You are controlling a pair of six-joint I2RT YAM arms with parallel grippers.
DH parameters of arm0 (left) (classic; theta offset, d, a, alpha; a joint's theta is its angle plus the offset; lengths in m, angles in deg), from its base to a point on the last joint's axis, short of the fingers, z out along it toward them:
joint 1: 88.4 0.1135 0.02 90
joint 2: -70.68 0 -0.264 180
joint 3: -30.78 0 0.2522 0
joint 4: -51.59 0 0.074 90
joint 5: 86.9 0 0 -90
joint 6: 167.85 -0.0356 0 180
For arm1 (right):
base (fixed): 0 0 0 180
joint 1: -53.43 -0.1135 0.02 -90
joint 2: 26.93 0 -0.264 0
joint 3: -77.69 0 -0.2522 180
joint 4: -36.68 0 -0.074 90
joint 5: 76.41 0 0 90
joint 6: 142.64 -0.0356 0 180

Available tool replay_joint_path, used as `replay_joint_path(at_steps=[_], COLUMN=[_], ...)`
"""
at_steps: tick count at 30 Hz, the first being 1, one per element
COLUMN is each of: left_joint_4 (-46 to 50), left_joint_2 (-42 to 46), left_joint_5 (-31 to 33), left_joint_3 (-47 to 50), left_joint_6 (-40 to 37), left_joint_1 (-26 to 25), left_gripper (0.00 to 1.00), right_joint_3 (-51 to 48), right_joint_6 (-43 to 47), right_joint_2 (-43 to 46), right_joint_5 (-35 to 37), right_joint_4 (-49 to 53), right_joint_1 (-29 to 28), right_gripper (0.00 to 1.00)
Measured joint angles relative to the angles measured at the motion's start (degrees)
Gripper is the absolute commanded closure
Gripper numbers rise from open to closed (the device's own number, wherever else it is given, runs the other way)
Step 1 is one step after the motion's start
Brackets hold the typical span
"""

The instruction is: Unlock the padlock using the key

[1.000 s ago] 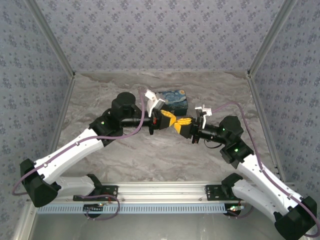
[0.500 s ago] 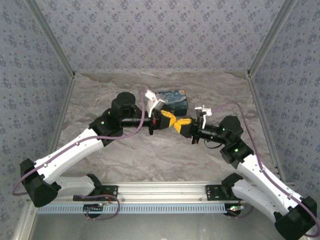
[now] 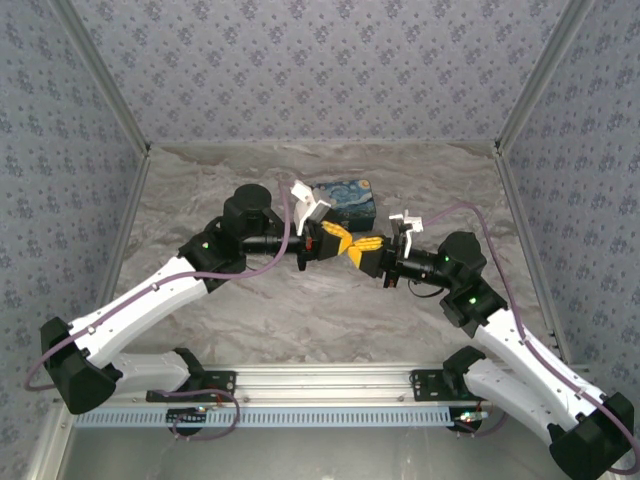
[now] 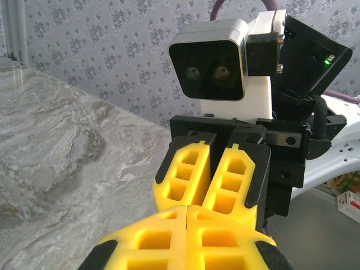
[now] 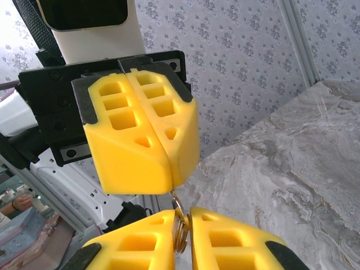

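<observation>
My two grippers meet tip to tip above the middle of the table. The left gripper [image 3: 338,240] [image 4: 186,209] [image 5: 170,187] is shut, its yellow pads pressed together. A thin metal piece, which looks like the key [image 5: 175,201], sticks out of its tips. This piece joins a brass-coloured split ring [image 5: 180,232], and the right gripper [image 3: 358,248] [image 5: 181,219] [image 4: 209,196] is part open around that ring. The padlock is hidden from every view.
A blue-and-yellow swirl-painted tin box [image 3: 347,198] lies on the marbled table [image 3: 300,310] just behind the grippers. Patterned walls close in the back and both sides. A metal rail [image 3: 320,378] runs along the near edge by the arm bases.
</observation>
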Motion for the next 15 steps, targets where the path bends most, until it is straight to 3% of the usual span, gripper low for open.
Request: replay_joint_path(at_steps=[15], left_joint_4=[0.4], left_joint_2=[-0.4], left_joint_5=[-0.6], left_joint_3=[0.0], left_joint_6=[-0.1], left_joint_1=[0.0], left_gripper=[1.0], right_joint_3=[0.0], right_joint_6=[0.5], right_joint_2=[0.4], right_joint_5=[0.1], right_joint_4=[0.5], right_joint_1=[0.0], right_gripper=[0.9])
